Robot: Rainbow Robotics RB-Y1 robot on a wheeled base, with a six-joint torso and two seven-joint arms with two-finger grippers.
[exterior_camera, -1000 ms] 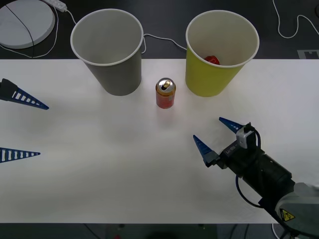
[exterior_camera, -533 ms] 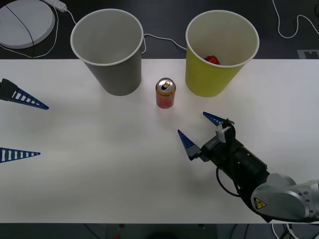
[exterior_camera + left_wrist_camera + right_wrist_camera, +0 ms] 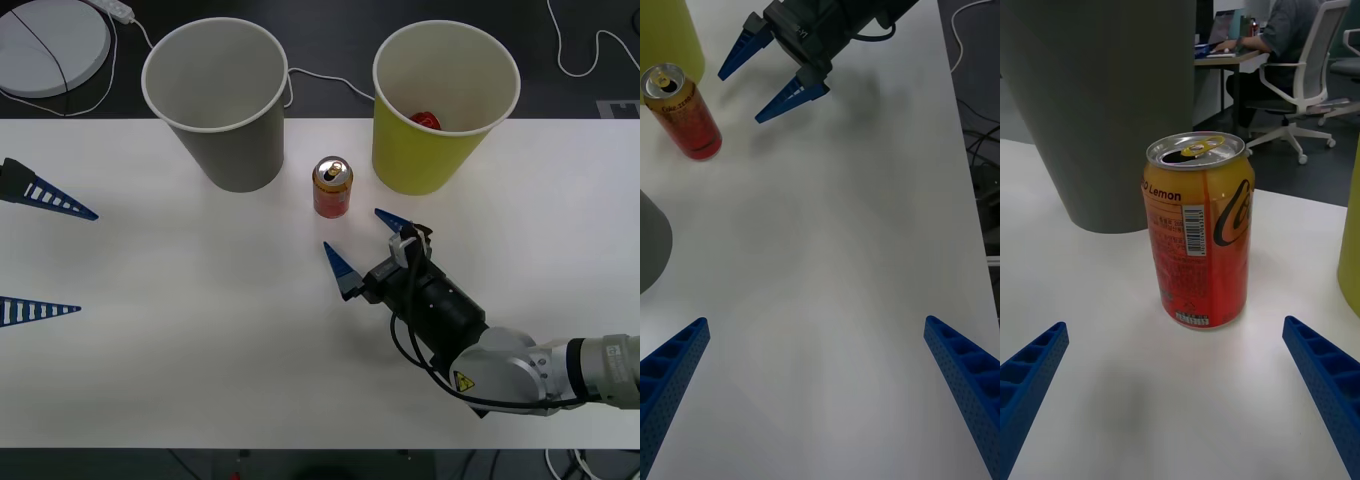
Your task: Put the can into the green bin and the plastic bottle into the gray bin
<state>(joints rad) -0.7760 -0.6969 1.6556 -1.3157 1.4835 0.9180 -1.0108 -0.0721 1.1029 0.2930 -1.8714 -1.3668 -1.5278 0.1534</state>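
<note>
Right arm: reached low across the table (image 3: pixel 200 330), right gripper (image 3: pixel 365 242) pointed at the can (image 3: pixel 332 187).
Right jaws: released, spread wide, holding nothing.
Can: upright on the table between the gray bin (image 3: pixel 217 100) and the green bin (image 3: pixel 441 105), just ahead of the jaws, untouched.
Left gripper (image 3: pixel 45 255): at the table's left edge, jaws released.

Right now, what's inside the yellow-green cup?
Inside the green bin a small red thing peeks out low by the far wall. The bin's front wall covers most of it and the bottom, so I can't tell what it is.
</note>
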